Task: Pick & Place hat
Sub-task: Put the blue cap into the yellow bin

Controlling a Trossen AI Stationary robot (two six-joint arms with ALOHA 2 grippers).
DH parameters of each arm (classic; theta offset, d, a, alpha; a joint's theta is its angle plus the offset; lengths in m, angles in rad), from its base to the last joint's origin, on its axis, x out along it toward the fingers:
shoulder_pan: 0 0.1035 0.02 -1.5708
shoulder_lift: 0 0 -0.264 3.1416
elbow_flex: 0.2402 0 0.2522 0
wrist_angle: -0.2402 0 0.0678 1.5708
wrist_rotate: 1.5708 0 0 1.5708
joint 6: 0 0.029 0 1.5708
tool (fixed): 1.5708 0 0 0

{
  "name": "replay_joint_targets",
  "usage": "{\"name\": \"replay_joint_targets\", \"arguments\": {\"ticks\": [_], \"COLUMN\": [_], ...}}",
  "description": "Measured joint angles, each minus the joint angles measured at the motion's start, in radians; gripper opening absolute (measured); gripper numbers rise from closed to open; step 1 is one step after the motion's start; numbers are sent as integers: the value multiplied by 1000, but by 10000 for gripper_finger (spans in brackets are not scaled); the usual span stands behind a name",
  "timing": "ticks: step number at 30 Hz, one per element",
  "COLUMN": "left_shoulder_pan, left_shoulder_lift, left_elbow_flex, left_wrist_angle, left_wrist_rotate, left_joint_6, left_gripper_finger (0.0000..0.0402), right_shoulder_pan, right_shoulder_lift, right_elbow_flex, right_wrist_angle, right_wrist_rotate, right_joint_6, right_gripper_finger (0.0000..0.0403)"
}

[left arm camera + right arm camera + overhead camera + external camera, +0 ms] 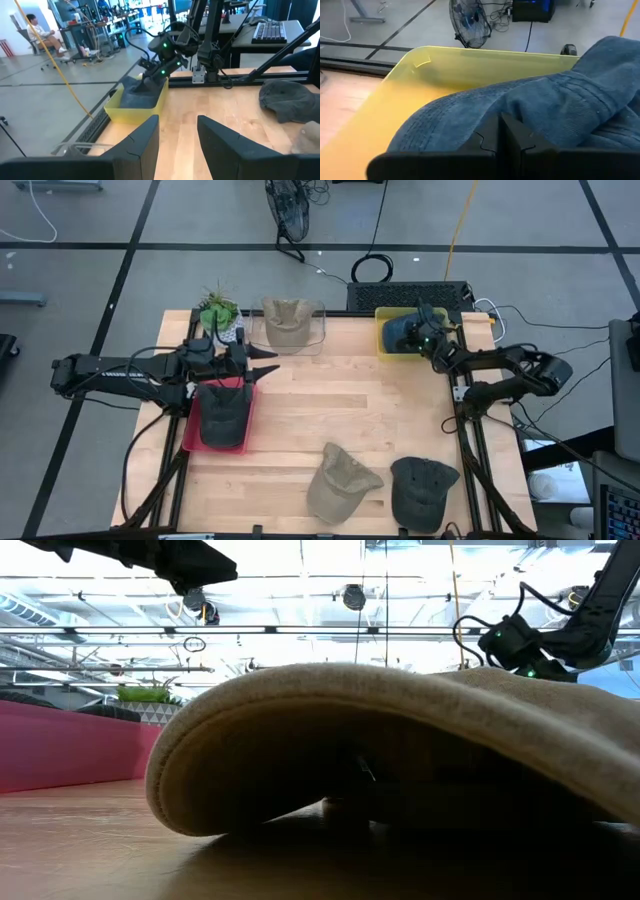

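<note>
A blue denim hat (560, 110) lies in the yellow bin (388, 348) at the table's far right. My right gripper (501, 131) reaches down into that bin and is shut on the hat. My left gripper (262, 370) hangs open over the table, just right of the red tray (190, 442), which holds a dark hat (222, 418). Its fingers (145, 137) touch nothing. A tan hat (288, 322) sits in the clear bin. Another tan hat (340, 480) and a dark grey hat (422, 490) lie crown up on the near part of the table. My right gripper has the blue hat's cloth (485, 117) pinched at its fingertips, coming slantwise from above and from the table's right. Which part of the hat this is, the fingers hide. The hat lies in the yellow bin (420, 90), bunched and slack.
A potted plant (218, 310) stands at the far left corner beside the clear bin (318, 330). Bare wood (350, 395) lies between the trays and the near hats. In the low view the tan hat (380, 750) fills the foreground. A person (37, 32) sits far behind.
</note>
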Motion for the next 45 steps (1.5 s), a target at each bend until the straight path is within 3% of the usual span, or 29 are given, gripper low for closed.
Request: {"name": "replay_joint_targets", "arguments": {"ticks": [6, 12, 16, 20, 27, 30, 35, 45], "left_shoulder_pan": [0, -1, -1, -1, -2, -2, -2, -2], "left_shoulder_lift": [0, 0, 0, 0, 0, 0, 0, 0], "left_elbow_flex": [0, 0, 0, 0, 0, 0, 0, 0], "left_wrist_angle": [-11, -40, -63, -51, -51, -54, -73, -97], "left_wrist_rotate": [0, 2, 8, 8, 12, 12, 13, 27], "left_joint_6": [-9, -60, -61, -54, -72, -68, -69, -76], "left_gripper_finger": [147, 147, 147, 147, 147, 147, 147, 147], "right_shoulder_pan": [-10, 35, 40, -33, -157, -190, -250, -261], "right_shoulder_lift": [-20, -147, -193, -179, -49, -4, 87, 133], "right_elbow_flex": [0, -2, 6, 120, 362, 378, 378, 379], "right_wrist_angle": [4, 87, 187, -36, -433, -475, -505, -607], "right_wrist_rotate": [-25, -47, 33, 53, -54, -78, -211, -157], "right_joint_6": [-42, -72, -104, -125, -130, -132, -81, -104], "right_gripper_finger": [1, 1, 1, 0, 0, 0, 0, 0]}}
